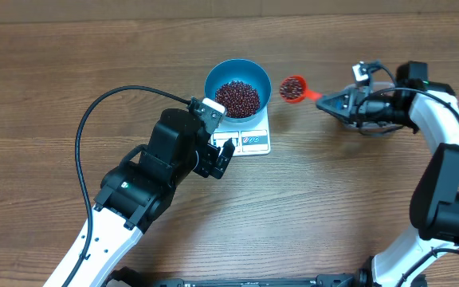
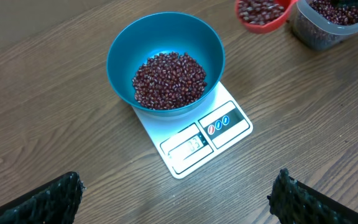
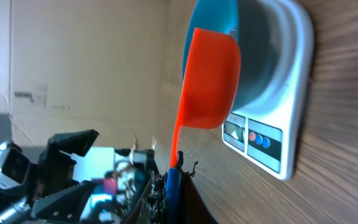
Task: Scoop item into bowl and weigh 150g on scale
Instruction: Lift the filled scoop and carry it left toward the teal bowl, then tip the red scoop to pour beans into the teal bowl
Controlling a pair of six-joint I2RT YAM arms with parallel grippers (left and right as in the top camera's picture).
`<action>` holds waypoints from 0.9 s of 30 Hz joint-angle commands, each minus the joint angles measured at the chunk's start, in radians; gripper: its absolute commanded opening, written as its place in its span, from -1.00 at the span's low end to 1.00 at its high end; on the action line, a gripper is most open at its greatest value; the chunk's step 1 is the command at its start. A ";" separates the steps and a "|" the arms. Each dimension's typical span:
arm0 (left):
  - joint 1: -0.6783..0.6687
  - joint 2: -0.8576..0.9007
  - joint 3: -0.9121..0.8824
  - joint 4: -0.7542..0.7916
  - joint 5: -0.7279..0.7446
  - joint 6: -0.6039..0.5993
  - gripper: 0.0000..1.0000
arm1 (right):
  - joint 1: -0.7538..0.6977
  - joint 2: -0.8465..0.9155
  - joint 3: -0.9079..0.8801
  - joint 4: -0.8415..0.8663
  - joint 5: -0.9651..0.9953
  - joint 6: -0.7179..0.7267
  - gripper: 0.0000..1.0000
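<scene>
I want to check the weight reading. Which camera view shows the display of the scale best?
The left wrist view: the scale's display faces the camera, unobstructed, though its digits are blurry. Overhead, it is tiny beside the left fingers. The right wrist view shows it sideways beside the orange scoop.

Left arm (image 1: pixel 146 179) black toward the wrist, white toward the base; a black cable (image 1: pixel 78 151) loops off it; white block (image 1: pixel 211 108) at its wrist; left fingers (image 2: pixel 51 200) black, rough-textured; right arm (image 1: pixel 441 112) white with black joints.
</scene>
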 commanded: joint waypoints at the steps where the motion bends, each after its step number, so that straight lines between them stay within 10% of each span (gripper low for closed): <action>1: 0.004 0.002 -0.003 0.000 0.002 0.019 0.99 | 0.052 0.003 0.069 0.023 -0.037 -0.006 -0.93; 27: 0.004 0.002 -0.003 0.000 0.002 0.019 1.00 | 0.281 0.002 0.167 0.245 0.387 0.000 -0.93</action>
